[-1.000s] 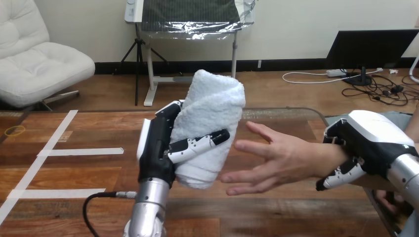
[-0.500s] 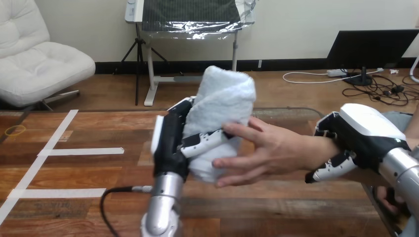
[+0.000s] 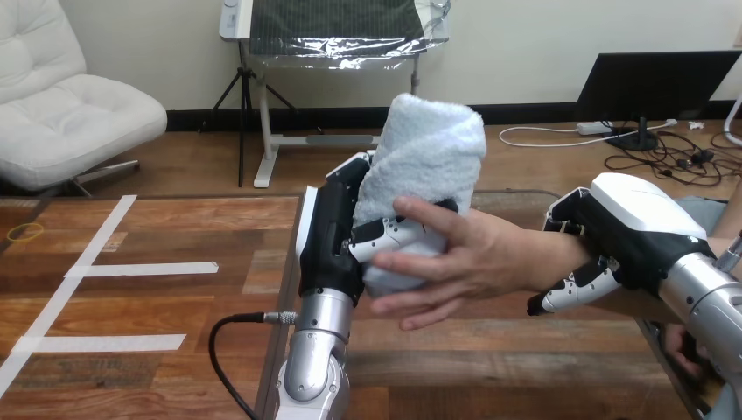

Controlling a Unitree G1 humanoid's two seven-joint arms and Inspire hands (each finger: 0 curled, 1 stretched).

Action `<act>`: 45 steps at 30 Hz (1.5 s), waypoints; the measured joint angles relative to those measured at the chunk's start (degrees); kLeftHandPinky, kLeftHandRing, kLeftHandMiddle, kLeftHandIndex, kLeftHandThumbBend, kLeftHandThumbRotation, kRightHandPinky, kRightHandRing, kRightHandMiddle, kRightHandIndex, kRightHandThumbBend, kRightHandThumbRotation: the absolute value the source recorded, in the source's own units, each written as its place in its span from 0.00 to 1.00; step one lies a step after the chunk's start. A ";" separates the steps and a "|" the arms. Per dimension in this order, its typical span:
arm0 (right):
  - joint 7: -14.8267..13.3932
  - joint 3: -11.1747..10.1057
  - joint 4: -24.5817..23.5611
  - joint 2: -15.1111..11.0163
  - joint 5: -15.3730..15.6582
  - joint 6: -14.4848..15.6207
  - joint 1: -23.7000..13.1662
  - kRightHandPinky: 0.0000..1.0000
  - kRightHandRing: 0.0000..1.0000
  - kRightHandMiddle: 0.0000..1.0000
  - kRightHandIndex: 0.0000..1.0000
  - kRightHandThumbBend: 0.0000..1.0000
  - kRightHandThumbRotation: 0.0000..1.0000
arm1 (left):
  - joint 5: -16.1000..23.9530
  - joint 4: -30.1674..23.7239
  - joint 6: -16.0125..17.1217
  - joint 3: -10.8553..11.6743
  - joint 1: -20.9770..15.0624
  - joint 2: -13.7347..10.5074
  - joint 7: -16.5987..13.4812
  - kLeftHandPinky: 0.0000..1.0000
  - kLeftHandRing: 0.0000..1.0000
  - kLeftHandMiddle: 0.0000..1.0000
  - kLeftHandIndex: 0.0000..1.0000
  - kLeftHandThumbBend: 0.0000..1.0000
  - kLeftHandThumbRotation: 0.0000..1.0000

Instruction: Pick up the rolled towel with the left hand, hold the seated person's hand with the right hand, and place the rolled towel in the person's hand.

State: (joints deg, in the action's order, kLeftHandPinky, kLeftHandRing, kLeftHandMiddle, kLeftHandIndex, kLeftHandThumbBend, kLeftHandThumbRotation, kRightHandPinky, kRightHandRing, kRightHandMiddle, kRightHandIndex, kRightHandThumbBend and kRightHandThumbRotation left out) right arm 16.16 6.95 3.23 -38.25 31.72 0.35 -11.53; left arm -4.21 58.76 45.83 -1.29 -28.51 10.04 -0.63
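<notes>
My left hand [image 3: 335, 236] is shut on the white rolled towel [image 3: 427, 162], holding it upright above the table's middle. The person's hand [image 3: 459, 262] reaches in from the right, and its palm and fingers lie against the towel's lower half, over my left hand's thumb. My right hand [image 3: 623, 241] is shut on the person's wrist at the right, its fingers curled under the forearm.
The wooden table [image 3: 175, 306] carries strips of white tape [image 3: 144, 269] at its left. A black cable [image 3: 229, 350] loops beside my left forearm. The table's right edge [image 3: 652, 337] runs close under my right arm.
My left hand has carried the towel to the right and up, into the person's hand, which now closes on it. My right hand has shifted slightly left with the wrist.
</notes>
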 measured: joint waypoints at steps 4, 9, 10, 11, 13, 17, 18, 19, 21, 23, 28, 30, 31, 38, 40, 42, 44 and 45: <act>0.04 0.00 -0.17 0.04 0.00 0.22 0.00 0.25 0.30 0.36 0.38 0.85 0.18 | -0.15 0.55 0.24 0.04 -0.37 0.00 0.00 0.25 0.30 0.36 0.43 0.63 0.00; 0.08 0.00 -0.53 0.05 0.02 0.42 0.00 0.25 0.30 0.36 0.38 0.85 0.18 | -1.96 1.70 0.14 0.19 -0.40 0.02 0.70 0.27 0.31 0.37 0.43 0.62 0.00; 0.08 0.00 -0.58 0.05 0.02 0.43 0.00 0.25 0.30 0.36 0.38 0.85 0.18 | -2.20 1.84 0.09 0.20 -0.40 0.02 0.78 0.27 0.32 0.37 0.43 0.62 0.00; 0.08 0.00 -0.64 0.05 0.02 0.42 0.00 0.25 0.30 0.36 0.38 0.85 0.18 | -2.43 2.01 0.06 0.21 -0.40 0.02 0.84 0.27 0.32 0.37 0.43 0.62 0.00; 0.08 0.00 -0.72 0.05 0.02 0.42 0.00 0.25 0.30 0.36 0.38 0.85 0.18 | -2.81 2.29 -0.02 0.24 -0.40 0.02 0.93 0.28 0.32 0.37 0.43 0.61 0.00; 0.08 0.00 -0.84 0.05 0.02 0.40 0.01 0.25 0.30 0.37 0.38 0.85 0.18 | -3.47 2.55 -0.36 0.24 -0.40 0.02 1.07 0.28 0.33 0.37 0.43 0.61 0.00; 0.08 0.00 -0.86 0.05 0.03 0.40 0.01 0.25 0.30 0.36 0.38 0.85 0.18 | -3.65 2.56 -0.48 0.24 -0.40 0.02 1.11 0.28 0.33 0.38 0.43 0.61 0.00; 0.08 0.00 -0.89 0.05 0.03 0.39 0.00 0.25 0.30 0.36 0.38 0.85 0.18 | -3.88 2.57 -0.61 0.23 -0.40 0.02 1.21 0.28 0.33 0.38 0.43 0.61 0.00; 0.07 0.00 -0.96 0.05 0.05 0.40 0.00 0.25 0.30 0.36 0.38 0.85 0.19 | -4.46 2.57 -0.93 0.21 -0.40 0.03 1.52 0.28 0.33 0.38 0.43 0.61 0.00; 0.08 0.00 -1.03 0.05 0.11 0.40 0.01 0.25 0.30 0.36 0.38 0.85 0.18 | -4.85 2.57 -1.19 0.21 -0.40 0.03 1.78 0.27 0.33 0.38 0.43 0.61 0.00; 0.12 0.00 -1.26 0.05 0.24 0.52 0.05 0.24 0.29 0.36 0.38 0.85 0.18 | -5.71 2.56 -1.59 0.21 -0.40 0.03 2.35 0.27 0.32 0.38 0.43 0.63 0.00; 0.21 0.00 -1.43 0.05 0.28 0.72 0.07 0.24 0.29 0.36 0.38 0.85 0.17 | -6.27 2.56 -1.67 0.17 -0.40 0.04 2.66 0.27 0.32 0.38 0.43 0.64 0.00; 0.26 0.00 -1.51 0.05 0.30 0.80 0.08 0.24 0.29 0.36 0.38 0.85 0.17 | -6.48 2.54 -1.70 0.16 -0.40 0.04 2.80 0.27 0.33 0.39 0.43 0.64 0.00; 0.65 0.00 -1.72 0.05 0.51 1.19 0.11 0.24 0.29 0.36 0.38 0.85 0.18 | -7.18 2.28 -2.29 0.12 -0.40 0.05 3.88 0.27 0.33 0.39 0.43 0.66 0.00; 0.65 0.00 -1.73 0.05 0.52 1.19 0.12 0.24 0.29 0.36 0.38 0.85 0.17 | -7.31 2.18 -2.46 0.12 -0.39 0.05 4.13 0.27 0.34 0.40 0.42 0.66 0.00; 0.65 0.00 -1.74 0.05 0.52 1.19 0.14 0.24 0.29 0.36 0.38 0.86 0.17 | -7.40 2.07 -2.61 0.12 -0.39 0.05 4.32 0.27 0.34 0.40 0.42 0.67 0.00; 0.65 0.00 -1.74 0.05 0.52 1.18 0.14 0.24 0.29 0.36 0.38 0.86 0.17 | -7.42 1.95 -2.71 0.11 -0.39 0.05 4.47 0.28 0.35 0.40 0.42 0.67 0.00; 0.65 0.00 -1.74 0.05 0.52 1.17 0.14 0.24 0.29 0.36 0.38 0.86 0.17 | -7.43 1.88 -2.77 0.11 -0.39 0.05 4.56 0.28 0.35 0.41 0.42 0.67 0.00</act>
State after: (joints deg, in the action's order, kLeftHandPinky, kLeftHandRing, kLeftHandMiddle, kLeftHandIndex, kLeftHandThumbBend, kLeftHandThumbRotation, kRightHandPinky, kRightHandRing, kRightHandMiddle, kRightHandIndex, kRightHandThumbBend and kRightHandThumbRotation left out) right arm 16.81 6.95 1.49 -38.20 32.24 1.51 -11.38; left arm -11.64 60.64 43.06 -1.18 -28.90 10.09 3.93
